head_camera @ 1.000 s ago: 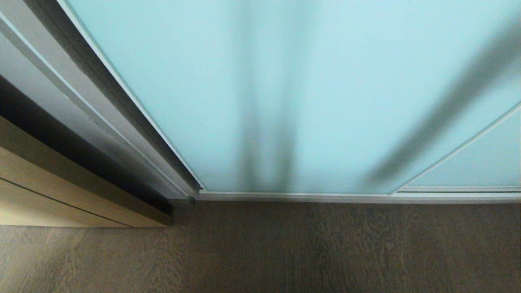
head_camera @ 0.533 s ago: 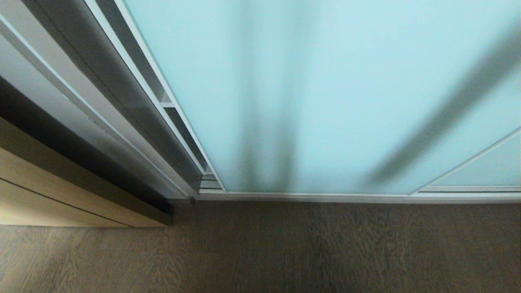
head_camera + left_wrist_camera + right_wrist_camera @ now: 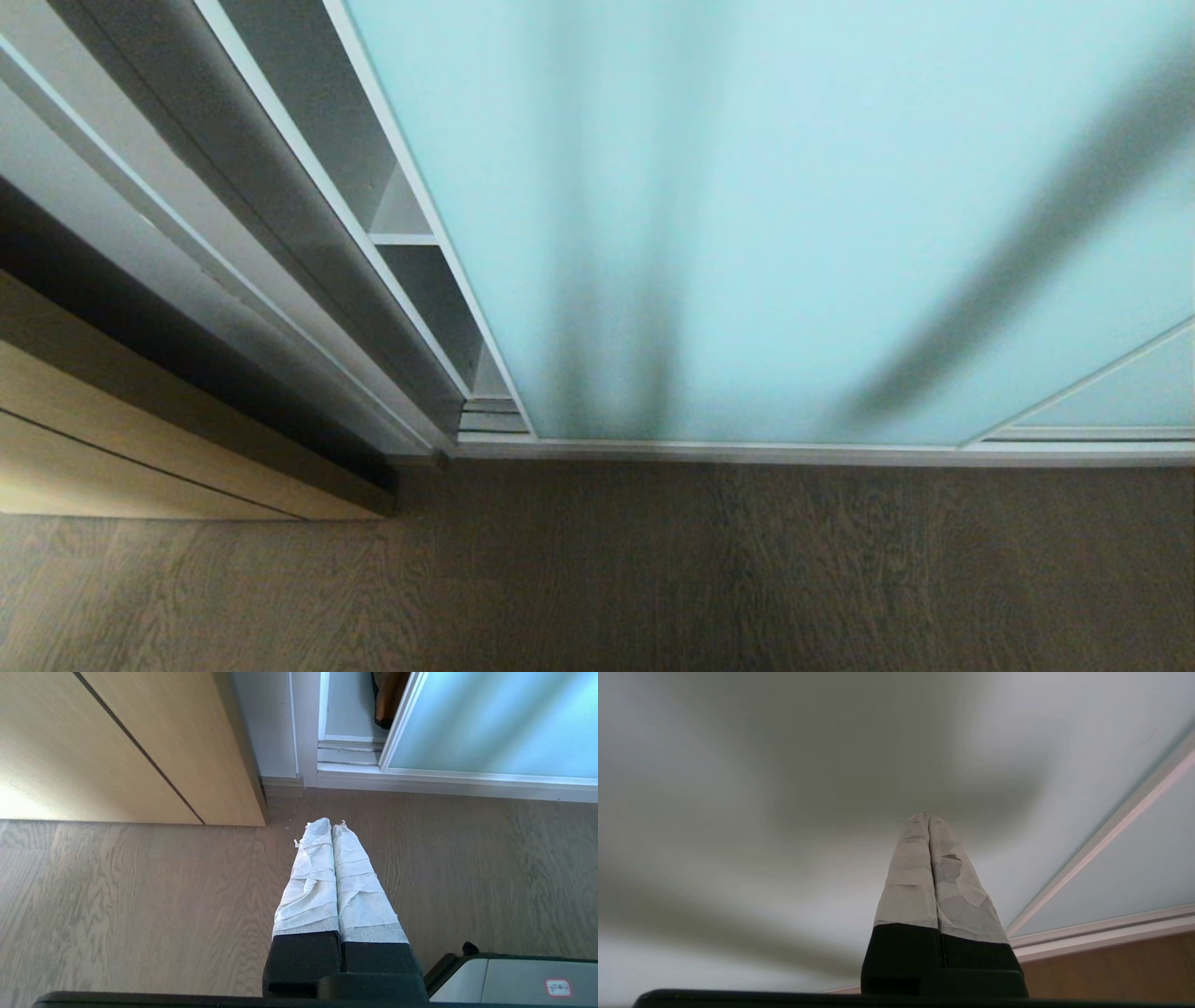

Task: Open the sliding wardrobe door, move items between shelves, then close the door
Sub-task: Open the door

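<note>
The sliding wardrobe door (image 3: 747, 233), frosted pale aqua glass in a thin silver frame, stands slid a little to the right. The gap beside it shows the white interior and one shelf (image 3: 403, 239). My right gripper (image 3: 927, 817) is shut, its taped tips pressed against the door's glass (image 3: 784, 765). My left gripper (image 3: 331, 826) is shut on nothing and hangs parked over the floor near the door's lower corner (image 3: 490, 723). A sliver of a tan-brown item (image 3: 390, 695) with a dark edge shows in the gap. Neither gripper appears in the head view.
A second frosted panel (image 3: 1120, 392) overlaps the door on the right. A silver bottom track (image 3: 747, 453) runs along the wood floor (image 3: 597, 579). A tan wood-grain door (image 3: 140, 448) stands to the left of the wardrobe frame.
The sliding door has moved to the right, from shut against the frame to a gap that bares the white interior and a shelf. The left gripper has stayed still.
</note>
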